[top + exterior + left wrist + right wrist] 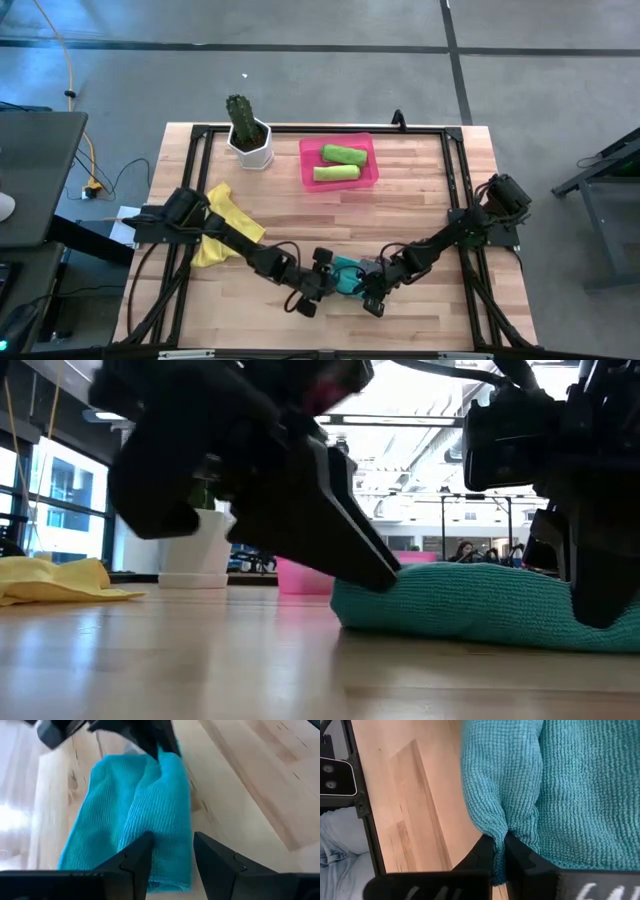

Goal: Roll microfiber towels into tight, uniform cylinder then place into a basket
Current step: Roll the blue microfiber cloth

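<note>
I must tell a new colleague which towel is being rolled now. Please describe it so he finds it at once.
On the wooden table, look at the near edge, where both grippers meet. The teal towel lies between the left gripper and right gripper; it is the only teal cloth.

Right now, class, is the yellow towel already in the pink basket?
No: the yellow towel lies unrolled on the table, apart from the pink basket.

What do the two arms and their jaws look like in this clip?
Both arms are dark, jointed segments mounted at the table's side edges. The left gripper has two matte black, angular wedge-shaped jaws. The right gripper has matching black jaws, with partial white lettering on its body.
</note>
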`<action>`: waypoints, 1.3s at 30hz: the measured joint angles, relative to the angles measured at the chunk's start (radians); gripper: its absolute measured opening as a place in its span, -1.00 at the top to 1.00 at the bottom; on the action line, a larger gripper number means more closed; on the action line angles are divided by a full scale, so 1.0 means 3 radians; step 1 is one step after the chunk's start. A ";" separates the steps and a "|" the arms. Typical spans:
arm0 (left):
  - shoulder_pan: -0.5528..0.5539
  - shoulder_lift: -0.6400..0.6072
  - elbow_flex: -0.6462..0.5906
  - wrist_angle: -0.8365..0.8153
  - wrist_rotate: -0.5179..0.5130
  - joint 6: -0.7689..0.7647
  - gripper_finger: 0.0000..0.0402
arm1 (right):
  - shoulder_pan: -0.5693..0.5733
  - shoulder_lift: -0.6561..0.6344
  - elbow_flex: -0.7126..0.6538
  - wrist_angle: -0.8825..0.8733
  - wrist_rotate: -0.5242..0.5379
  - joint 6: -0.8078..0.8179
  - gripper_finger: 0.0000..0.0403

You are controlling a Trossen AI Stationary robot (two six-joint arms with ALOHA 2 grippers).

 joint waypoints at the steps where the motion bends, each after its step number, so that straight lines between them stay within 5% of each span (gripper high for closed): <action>1: 0.0019 0.0021 0.0001 0.0013 0.0056 -0.0055 0.32 | 0.0003 0.0000 0.0000 0.0004 0.0000 0.0008 1.00; 13: 0.0171 0.0264 0.0014 0.0057 0.0160 -0.0230 0.32 | 0.0013 0.0001 -0.0001 0.0080 -0.0014 0.0012 1.00; 16: 0.0198 0.0271 0.0020 0.0023 0.0144 -0.0641 0.34 | 0.0024 0.0001 -0.0001 0.0086 -0.0011 -0.0014 1.00; 21: 0.0271 0.0257 0.0024 -0.0080 0.0995 -0.1540 0.57 | 0.0053 0.0000 -0.0001 0.0087 0.0058 -0.0337 1.00; 27: 0.0113 0.0264 -0.0011 0.0019 0.1576 -0.2336 0.95 | 0.0016 -0.0004 0.0021 0.0162 0.0229 -0.0985 0.98; 39: 0.0188 0.0260 -0.0013 0.0111 0.1968 -0.2927 0.98 | 0.0015 -0.0005 0.0058 -0.0041 0.0321 -0.2511 0.18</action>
